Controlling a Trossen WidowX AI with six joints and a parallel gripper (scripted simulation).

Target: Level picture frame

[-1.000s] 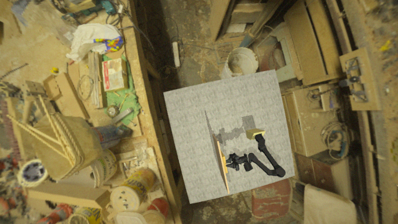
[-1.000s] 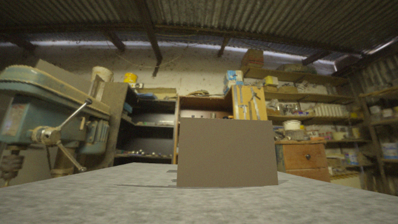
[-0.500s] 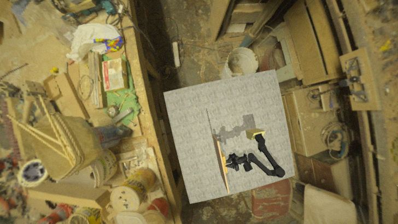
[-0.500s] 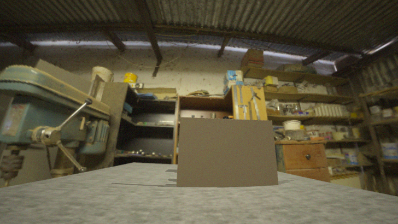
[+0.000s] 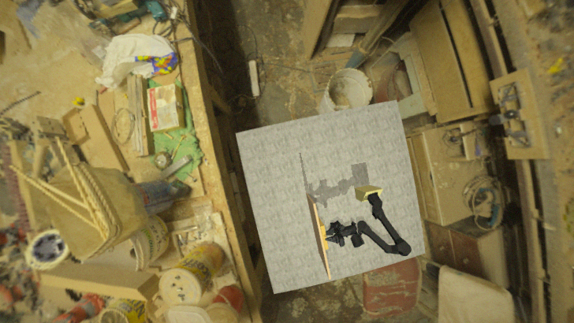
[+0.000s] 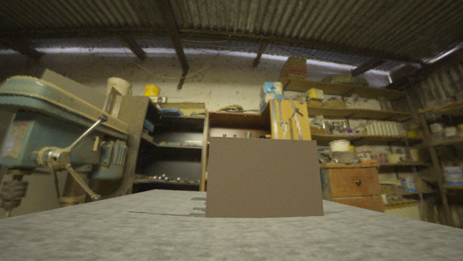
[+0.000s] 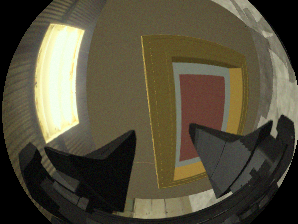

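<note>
The gold picture frame (image 5: 322, 231) (image 7: 157, 100) hangs on the upright brown board (image 5: 321, 249) (image 6: 264, 178) (image 7: 117, 75). The wrist view is turned, with the ceiling on its left. There the frame's top edge slants, with its upper-image end nearer the ceiling side, so it looks crooked. My gripper (image 5: 327, 235) (image 7: 162, 131) is open, very close to the frame's front. In the wrist view one finger shows beyond the top edge and the other over the red picture, with the top rail between them, not pinched. Contact cannot be told. The screw and notched strip are hidden.
The board stands on a grey table top (image 5: 277, 160) (image 6: 145, 236). The black arm (image 5: 385, 228) reaches from its yellowish base block (image 5: 363, 193) to the frame. In the exterior view the board hides the frame and gripper. Workshop clutter surrounds the table.
</note>
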